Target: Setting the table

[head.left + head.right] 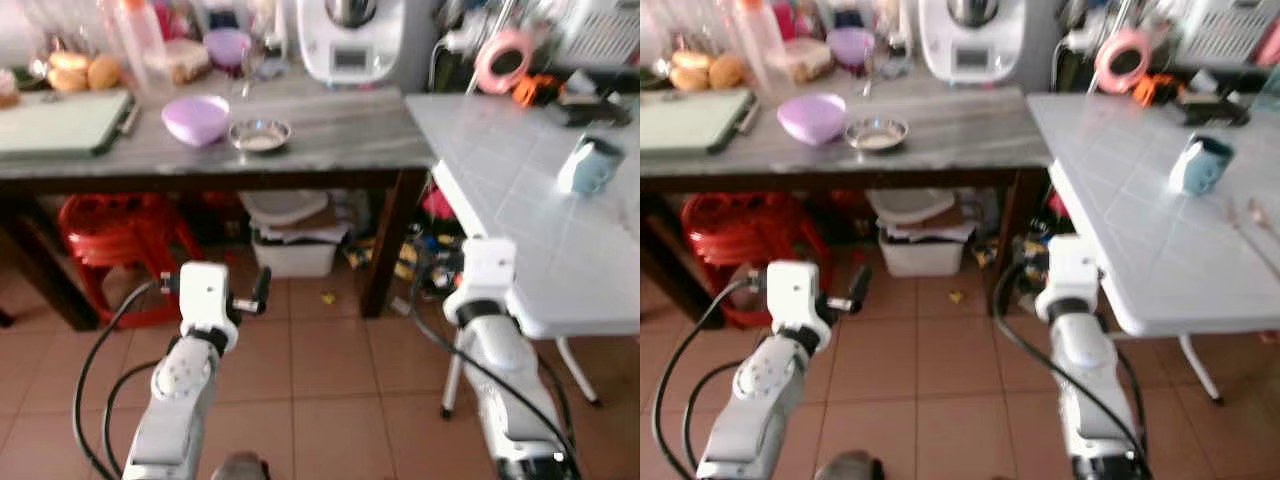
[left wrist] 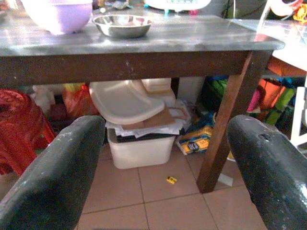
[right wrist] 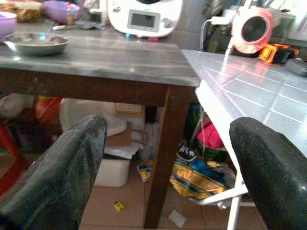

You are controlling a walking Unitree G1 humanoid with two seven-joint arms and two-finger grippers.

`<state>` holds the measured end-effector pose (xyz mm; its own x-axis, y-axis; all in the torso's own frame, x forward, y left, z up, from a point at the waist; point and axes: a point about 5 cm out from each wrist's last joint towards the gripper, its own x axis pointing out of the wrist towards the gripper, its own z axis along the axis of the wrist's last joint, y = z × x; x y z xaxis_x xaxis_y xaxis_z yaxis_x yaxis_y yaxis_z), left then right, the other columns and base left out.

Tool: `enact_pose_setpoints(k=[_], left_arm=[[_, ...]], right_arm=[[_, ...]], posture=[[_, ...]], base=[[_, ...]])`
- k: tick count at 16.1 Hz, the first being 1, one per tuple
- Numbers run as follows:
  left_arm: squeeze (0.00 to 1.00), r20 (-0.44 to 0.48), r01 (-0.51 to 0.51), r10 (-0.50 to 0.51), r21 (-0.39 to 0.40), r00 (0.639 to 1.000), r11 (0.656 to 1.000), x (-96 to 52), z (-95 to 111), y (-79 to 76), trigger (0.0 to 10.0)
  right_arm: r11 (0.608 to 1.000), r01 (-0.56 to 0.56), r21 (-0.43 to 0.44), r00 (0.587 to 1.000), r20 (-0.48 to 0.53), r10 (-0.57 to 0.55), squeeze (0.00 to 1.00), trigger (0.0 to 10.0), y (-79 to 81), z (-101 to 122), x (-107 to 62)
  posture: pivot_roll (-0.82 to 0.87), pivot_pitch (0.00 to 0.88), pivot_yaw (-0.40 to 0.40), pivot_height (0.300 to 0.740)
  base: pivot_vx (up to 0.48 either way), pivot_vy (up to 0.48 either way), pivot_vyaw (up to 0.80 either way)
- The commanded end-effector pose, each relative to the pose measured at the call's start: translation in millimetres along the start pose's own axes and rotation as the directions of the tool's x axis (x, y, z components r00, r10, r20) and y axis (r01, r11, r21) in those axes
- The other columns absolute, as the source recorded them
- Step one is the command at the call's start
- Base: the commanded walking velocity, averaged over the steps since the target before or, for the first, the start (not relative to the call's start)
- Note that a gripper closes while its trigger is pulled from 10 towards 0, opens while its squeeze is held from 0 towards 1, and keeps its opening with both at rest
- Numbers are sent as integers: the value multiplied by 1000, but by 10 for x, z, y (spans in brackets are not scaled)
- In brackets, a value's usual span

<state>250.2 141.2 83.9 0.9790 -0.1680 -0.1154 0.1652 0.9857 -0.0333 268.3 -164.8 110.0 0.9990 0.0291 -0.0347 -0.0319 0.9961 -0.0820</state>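
Note:
A purple bowl and a small steel bowl stand side by side on the grey stone-topped table ahead. To the right, a white tiled table carries a pale blue mug. Both arms are held at about table-top height, short of the tables. My left gripper is open and empty and faces the grey table's edge, with the steel bowl beyond it. My right gripper is also open and empty. It points at the corner where the two tables meet.
A green cutting board, bottles, bread and a white kitchen machine crowd the grey table. Red stools and a white storage box sit beneath it. Clutter lies by the wooden table leg. Tiled floor lies in front.

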Motion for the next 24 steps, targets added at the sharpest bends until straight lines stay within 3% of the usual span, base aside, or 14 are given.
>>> enact_pose_setpoints(k=[1,10,14,21,24], left_arm=[[0,15,10,-10,4,1000,1000,21,44,-8,10000],[0,10,8,-8,-1,1000,1000,8,39,-3,10000],[0,11,-10,10,12,1000,1000,4,47,33,10000],[0,25,-12,11,29,1000,1000,26,75,15,10000],[0,46,-62,60,45,997,997,14,97,64,10000]], right_arm=[[1000,6,-3,1000,29,-6,0,10000,-20,78,19],[1000,3,-3,999,32,-3,0,10000,-18,83,13],[1000,17,-22,1000,25,-17,0,10000,-107,62,-39],[1000,8,-18,999,32,-8,0,10000,-76,90,-11],[1000,0,-22,999,46,1,0,10000,-38,114,-44]], posture=[[-8,0,-23,740],[-9,0,-22,740],[-15,0,-21,740],[-19,0,-17,740],[-22,0,-15,740]], base=[[0,-274,0],[0,-440,0],[0,-397,0],[0,-315,0],[0,-310,0]])
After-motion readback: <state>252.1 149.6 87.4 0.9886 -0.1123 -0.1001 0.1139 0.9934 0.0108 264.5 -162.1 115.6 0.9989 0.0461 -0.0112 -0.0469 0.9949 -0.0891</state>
